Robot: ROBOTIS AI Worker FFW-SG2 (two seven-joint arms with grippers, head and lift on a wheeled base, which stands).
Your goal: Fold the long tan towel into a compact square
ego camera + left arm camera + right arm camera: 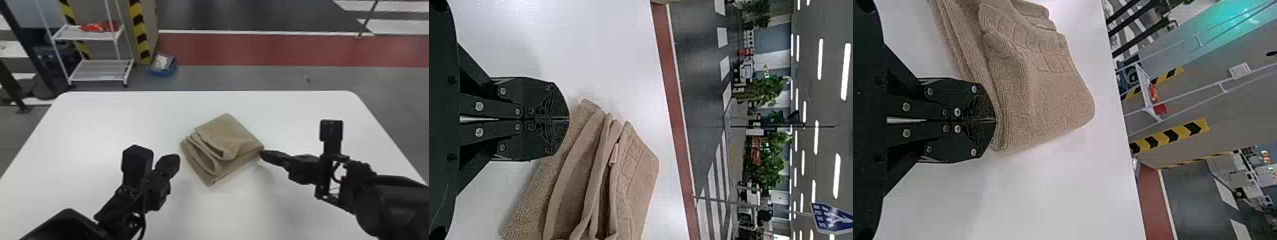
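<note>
In the head view, the folded tan terry towel (229,137) lies on the white, round-cornered table (105,127), between the black two-fingered left gripper (169,164) and the matching right gripper (263,154), which is at its corner. The left wrist view shows the left gripper closed beside the towel's layered edges. In the right wrist view, the right gripper is closed against the towel's side.

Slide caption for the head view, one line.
Folded tan towel on a white table, flanked by left gripper and right gripper.
</note>
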